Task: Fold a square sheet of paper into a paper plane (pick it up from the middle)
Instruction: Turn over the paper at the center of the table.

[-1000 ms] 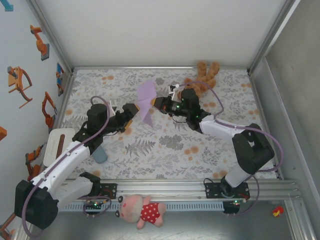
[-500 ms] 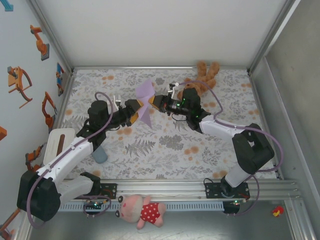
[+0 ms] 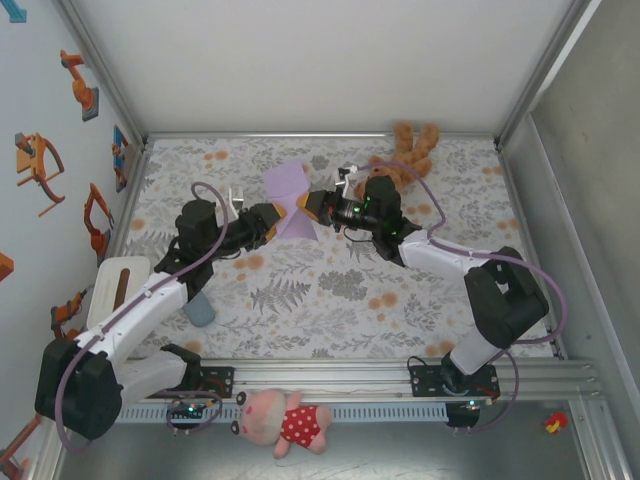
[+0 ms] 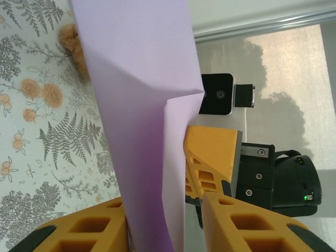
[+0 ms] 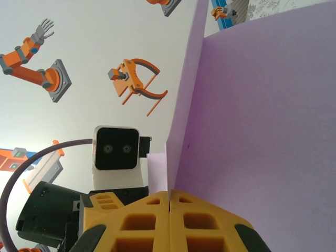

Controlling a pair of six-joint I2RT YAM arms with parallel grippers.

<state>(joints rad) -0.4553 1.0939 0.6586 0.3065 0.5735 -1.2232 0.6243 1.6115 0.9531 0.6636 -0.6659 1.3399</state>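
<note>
The square sheet of paper [image 3: 288, 196], pale lilac and bent along a crease, hangs above the table's far middle between both grippers. My right gripper [image 3: 312, 207] is shut on its edge; in the right wrist view the fingers [image 5: 199, 220] meet with the sheet [image 5: 262, 131] rising from between them. My left gripper [image 3: 272, 220] straddles the opposite side. In the left wrist view the sheet [image 4: 142, 105] lies against the left finger [image 4: 84, 231], and a gap separates it from the right finger [image 4: 247, 226]. A paper plane is out of view.
A brown teddy bear [image 3: 408, 150] lies at the far edge just behind the right gripper. A small grey-blue pad [image 3: 200, 311] and a white tray [image 3: 108, 295] sit at the left. A pink pig toy [image 3: 285, 421] rests on the front rail.
My left gripper moved right onto the sheet and its jaws narrowed around it. The right gripper barely moved, and the sheet tilted slightly.
</note>
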